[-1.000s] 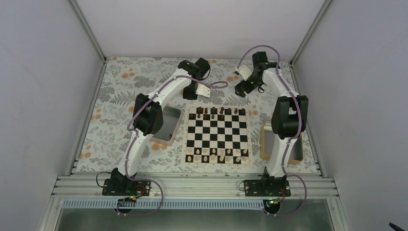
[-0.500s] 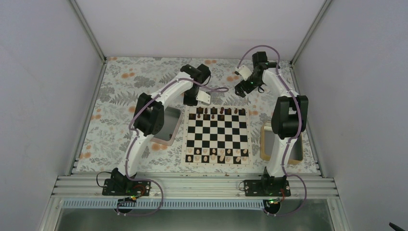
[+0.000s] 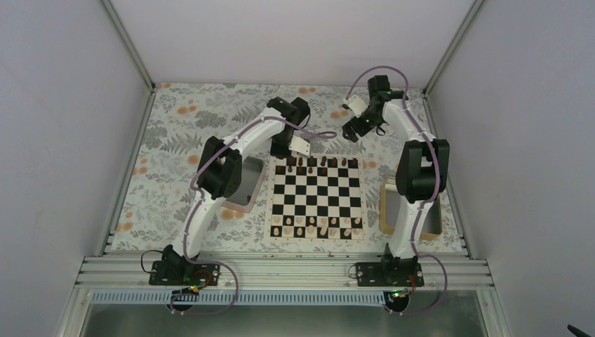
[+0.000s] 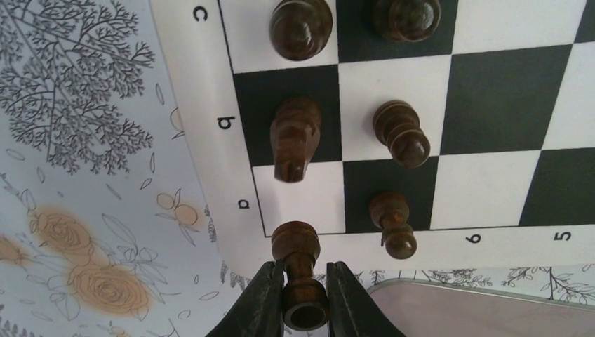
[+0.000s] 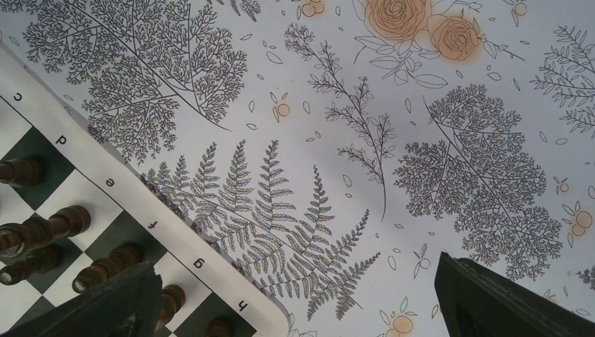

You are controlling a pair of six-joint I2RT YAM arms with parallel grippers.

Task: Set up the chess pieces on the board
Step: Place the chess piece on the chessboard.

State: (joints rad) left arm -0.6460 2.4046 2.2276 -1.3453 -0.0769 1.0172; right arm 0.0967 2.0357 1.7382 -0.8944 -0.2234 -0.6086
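The chequered board (image 3: 316,198) lies mid-table, with dark brown pieces (image 3: 316,163) along its far rows and pale pieces along its near rows. My left gripper (image 4: 304,298) is shut on a dark brown piece (image 4: 302,281), held over the board's border (image 4: 203,126) by the "a" file corner; in the top view it (image 3: 286,152) hovers at the board's far left corner. Other dark pieces (image 4: 296,147) stand on nearby squares. My right gripper (image 5: 295,309) is open and empty above the floral cloth, beyond the board's far right corner (image 5: 238,295); in the top view it (image 3: 349,131) sits there.
A shiny metal tray (image 3: 242,184) lies left of the board, its edge in the left wrist view (image 4: 484,309). A wooden-rimmed tray (image 3: 387,210) lies right of the board under the right arm. Floral cloth (image 5: 351,140) covers the table; walls enclose it.
My left gripper has moved nearer, from behind the board's far left corner to over that corner. The right arm has stayed still.
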